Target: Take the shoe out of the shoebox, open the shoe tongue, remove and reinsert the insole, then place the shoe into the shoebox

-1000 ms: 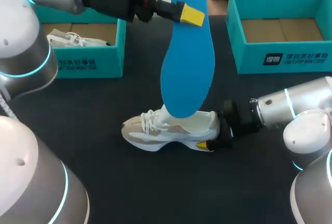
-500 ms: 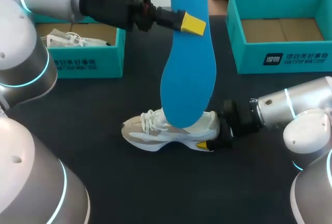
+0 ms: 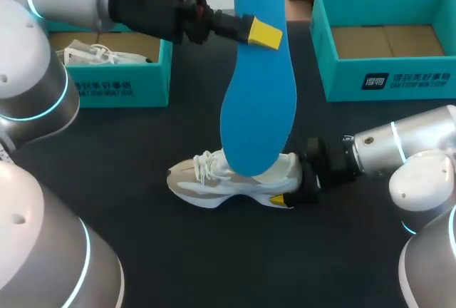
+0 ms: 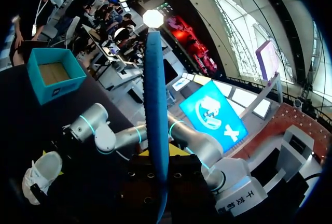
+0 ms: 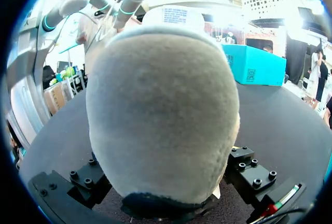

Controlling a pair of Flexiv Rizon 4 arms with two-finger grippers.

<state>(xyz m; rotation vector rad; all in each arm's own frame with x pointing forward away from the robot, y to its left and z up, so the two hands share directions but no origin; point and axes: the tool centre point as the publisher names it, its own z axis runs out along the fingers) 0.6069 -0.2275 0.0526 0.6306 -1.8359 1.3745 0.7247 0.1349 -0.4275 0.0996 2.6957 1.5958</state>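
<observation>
Our left gripper holds the insole up; our right gripper holds the shoe by its heel.
Head view: the left jaws clamp the blue insole upright, its lower end over the shoe's opening (touching or not, we cannot tell); the right jaws clamp the heel on the table. Left wrist view: the insole rises edge-on between our fingers. Right wrist view: the heel fills the jaws.

Upright blue insole, lower end at the opening of the white shoe, which stands on its sole mid-table, toe to the robot's left; behind, the open teal left shoebox holding a second shoe, and the open teal right shoebox.
</observation>
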